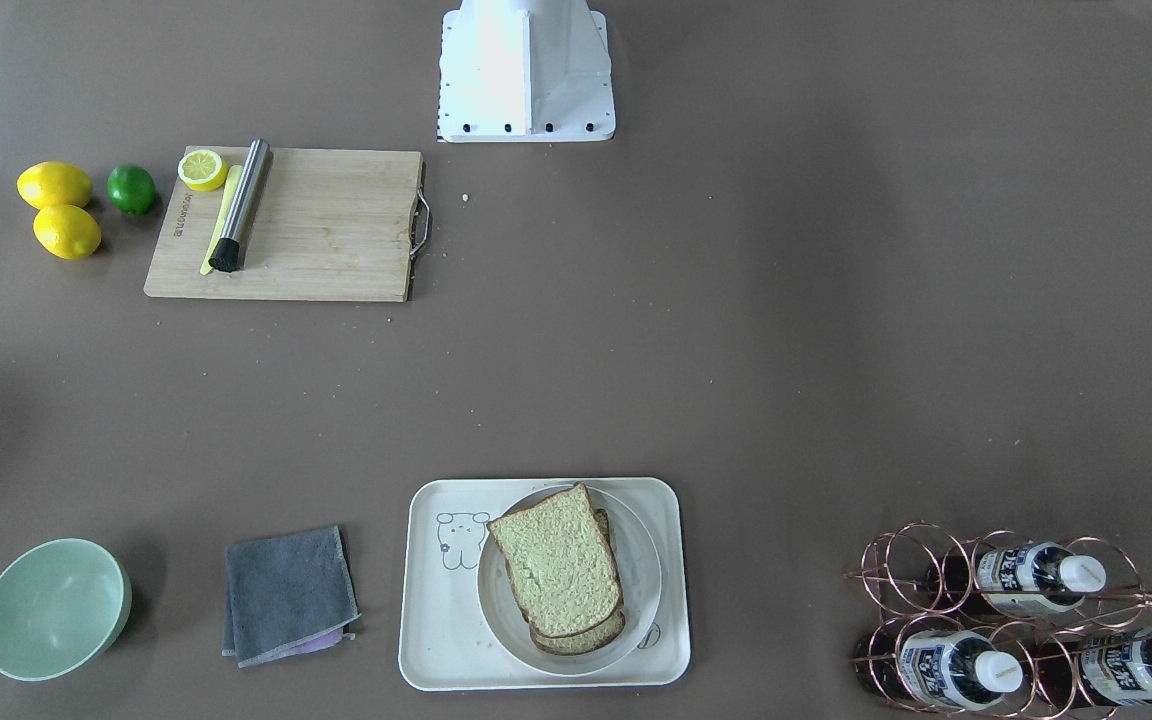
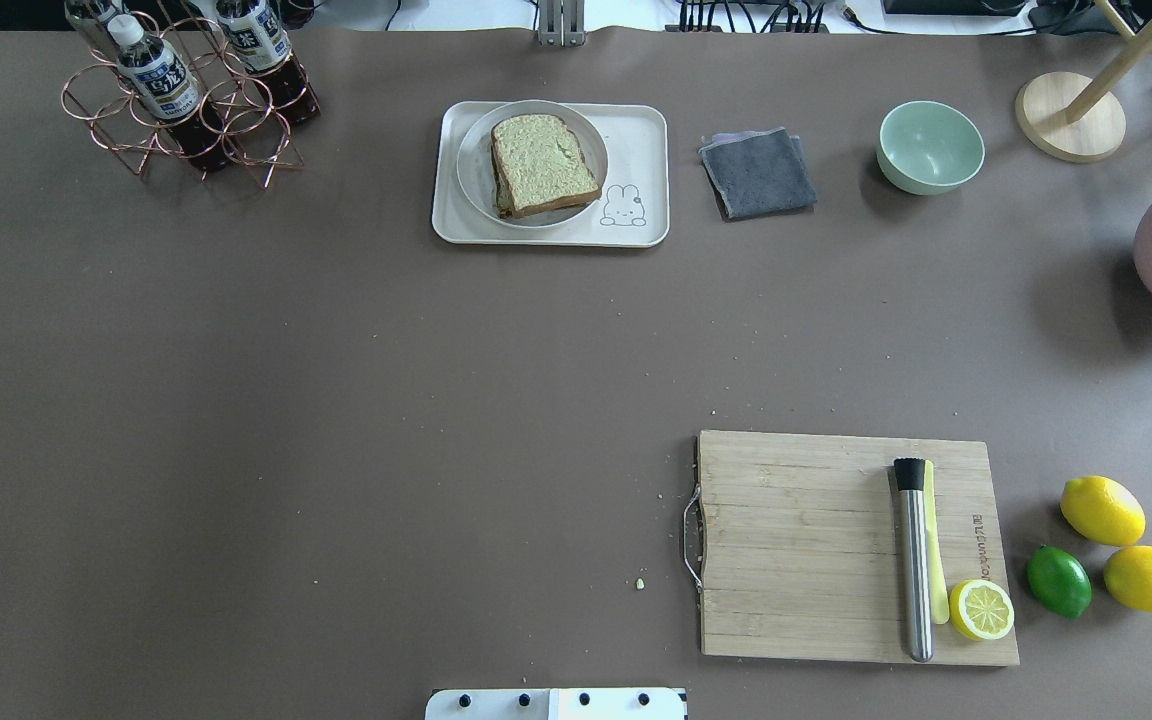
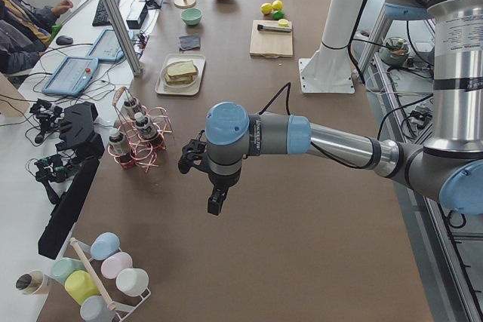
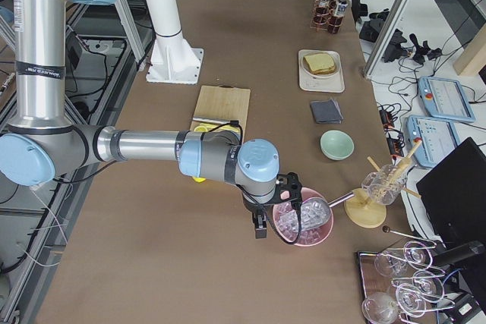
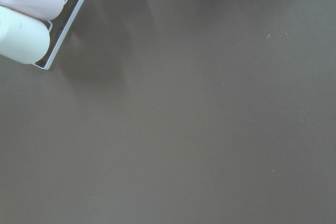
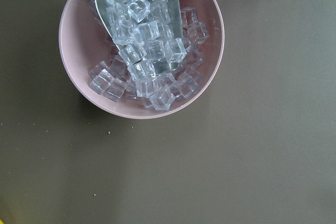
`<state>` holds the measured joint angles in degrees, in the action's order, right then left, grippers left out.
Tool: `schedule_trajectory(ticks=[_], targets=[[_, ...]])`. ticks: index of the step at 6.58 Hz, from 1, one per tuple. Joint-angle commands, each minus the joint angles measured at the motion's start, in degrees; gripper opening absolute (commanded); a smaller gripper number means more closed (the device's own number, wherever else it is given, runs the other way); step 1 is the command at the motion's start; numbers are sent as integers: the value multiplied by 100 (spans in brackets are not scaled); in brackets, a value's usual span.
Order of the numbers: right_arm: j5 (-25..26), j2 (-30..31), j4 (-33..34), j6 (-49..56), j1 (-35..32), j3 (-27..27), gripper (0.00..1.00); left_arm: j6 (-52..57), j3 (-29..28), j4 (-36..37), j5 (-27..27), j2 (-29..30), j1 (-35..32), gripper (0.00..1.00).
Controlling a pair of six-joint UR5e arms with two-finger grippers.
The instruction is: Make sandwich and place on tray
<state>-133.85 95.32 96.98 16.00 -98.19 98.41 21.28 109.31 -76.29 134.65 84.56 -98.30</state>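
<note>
The sandwich (image 1: 556, 565), two brown-crusted slices of pale greenish bread stacked a little askew, lies on a round white plate (image 1: 648, 575) that sits on the cream tray (image 1: 436, 640). The egg between the slices is hidden. The sandwich (image 2: 544, 163) and tray (image 2: 641, 135) also show at the far middle of the overhead view. My left gripper (image 3: 215, 203) hangs above bare table near the table's left end, far from the tray; I cannot tell if it is open. My right gripper (image 4: 260, 229) hangs over a pink bowl at the right end; I cannot tell its state.
A wooden cutting board (image 2: 806, 540) holds a metal rod (image 2: 914, 560) and a half lemon (image 2: 981, 609); two lemons and a lime (image 2: 1058, 580) lie beside it. A grey cloth (image 2: 758, 172), green bowl (image 2: 930, 146), bottle rack (image 2: 186, 95) and pink bowl of ice (image 6: 142, 45) stand around.
</note>
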Motion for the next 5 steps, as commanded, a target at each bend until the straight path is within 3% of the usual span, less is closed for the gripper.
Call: schedule_trajectory(ticks=[1,5], targets=[[-9,48,5,-1,2,-6,100,-18,20,9,9,7,4,98],[-53,197,49,-114,-51,284,100,-403,126,18,53,-10,126,98]])
